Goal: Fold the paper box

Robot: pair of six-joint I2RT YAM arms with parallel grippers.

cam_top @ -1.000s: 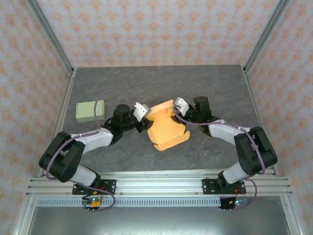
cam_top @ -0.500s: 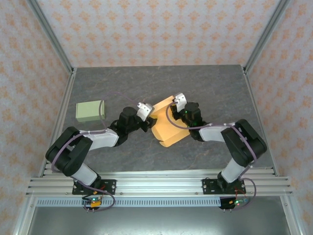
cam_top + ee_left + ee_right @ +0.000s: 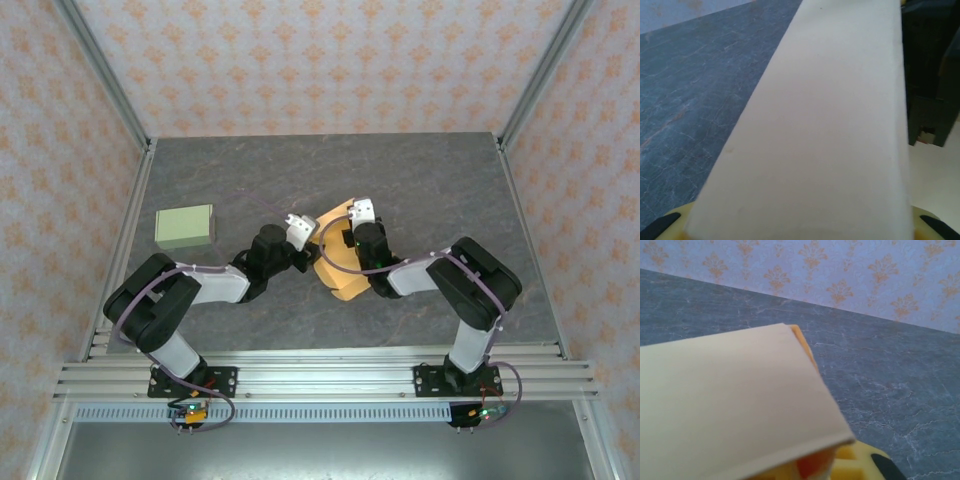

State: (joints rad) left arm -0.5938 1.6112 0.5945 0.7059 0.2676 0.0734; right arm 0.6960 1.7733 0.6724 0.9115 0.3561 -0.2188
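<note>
At the centre of the table (image 3: 430, 180), the paper box (image 3: 338, 280) is held from both sides: the left gripper (image 3: 298, 227) is clamped across a pale panel, the right gripper (image 3: 358, 211) pinched shut on a flap. Were the arms drawn apart, the paper could be torn.

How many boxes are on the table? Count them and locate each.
2. The orange paper box lies at the centre, partly covered; the pale green box sits apart to its left. None appears hidden.
</note>
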